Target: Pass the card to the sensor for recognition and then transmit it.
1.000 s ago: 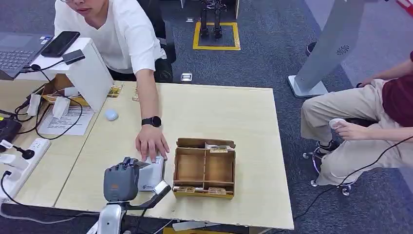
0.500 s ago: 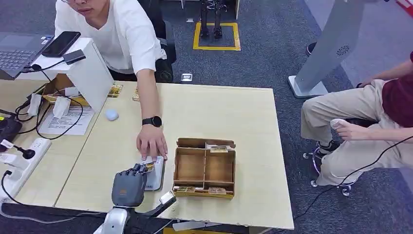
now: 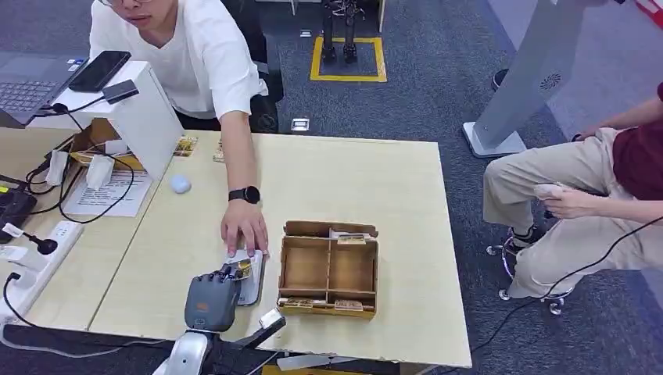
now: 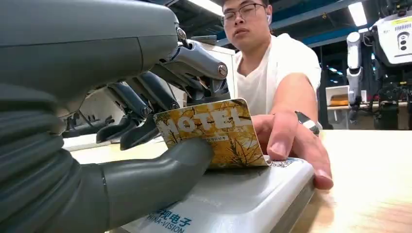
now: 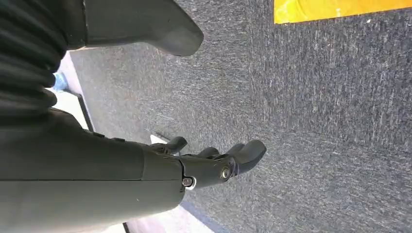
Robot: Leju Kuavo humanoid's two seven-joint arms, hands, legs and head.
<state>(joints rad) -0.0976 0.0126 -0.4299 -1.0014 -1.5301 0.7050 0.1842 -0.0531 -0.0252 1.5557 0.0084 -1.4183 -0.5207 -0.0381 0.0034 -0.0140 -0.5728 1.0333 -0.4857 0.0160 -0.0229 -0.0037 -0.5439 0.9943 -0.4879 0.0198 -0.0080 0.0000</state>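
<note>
My left hand (image 3: 211, 301) pinches a yellow card (image 4: 214, 133) printed HOTEL between its thumb (image 4: 145, 182) and fingers, tilted steeply up, the card's lower edge at the grey-white sensor (image 4: 233, 201). In the head view the card (image 3: 243, 269) is at the sensor (image 3: 252, 283) by the table's front edge. A person's hand (image 3: 244, 226) rests on the sensor's far end, fingertips just beyond the card. My right hand (image 5: 194, 167) hangs over the carpet, fingers apart and holding nothing.
A cardboard box (image 3: 329, 268) with compartments stands just right of the sensor. The person (image 3: 176, 47) sits across the table (image 3: 367, 180). A white stand (image 3: 137, 113), cables and a power strip (image 3: 35, 262) lie to the left. Another seated person (image 3: 594, 187) is at right.
My left hand moved right and lower, bringing the card down onto the sensor. The person's hand stayed on the sensor's far end.
</note>
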